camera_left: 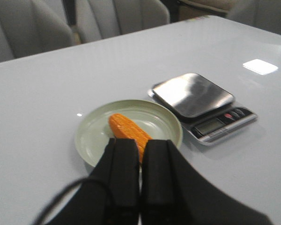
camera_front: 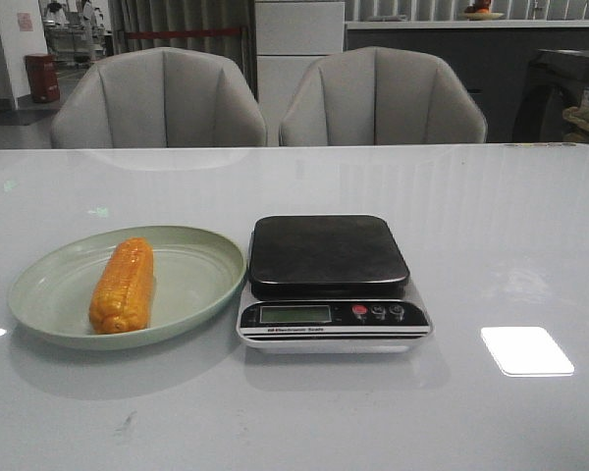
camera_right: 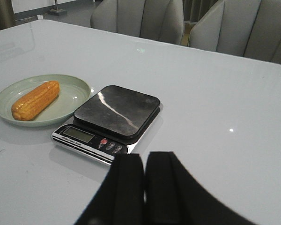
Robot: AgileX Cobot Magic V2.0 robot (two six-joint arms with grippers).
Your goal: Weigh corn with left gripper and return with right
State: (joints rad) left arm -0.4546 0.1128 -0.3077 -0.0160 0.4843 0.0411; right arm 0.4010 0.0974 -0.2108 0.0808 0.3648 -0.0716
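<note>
The orange-yellow corn [camera_front: 123, 285] lies on the pale green plate [camera_front: 201, 265] at the table's left. It also shows in the left wrist view [camera_left: 126, 129] and the right wrist view [camera_right: 35, 100]. The kitchen scale [camera_front: 329, 280] stands just right of the plate, its dark platform bare. It shows in both wrist views [camera_left: 203, 105] [camera_right: 110, 122]. My left gripper [camera_left: 140, 145] is shut and empty, held above the table short of the plate. My right gripper [camera_right: 144, 159] is shut and empty, short of the scale. Neither gripper shows in the front view.
The white glossy table [camera_front: 510, 226] stretches wide to the right of the scale. Two grey chairs [camera_front: 162, 98] [camera_front: 383, 98] stand behind its far edge. A bright light reflection [camera_front: 526, 350] lies on the table at the right.
</note>
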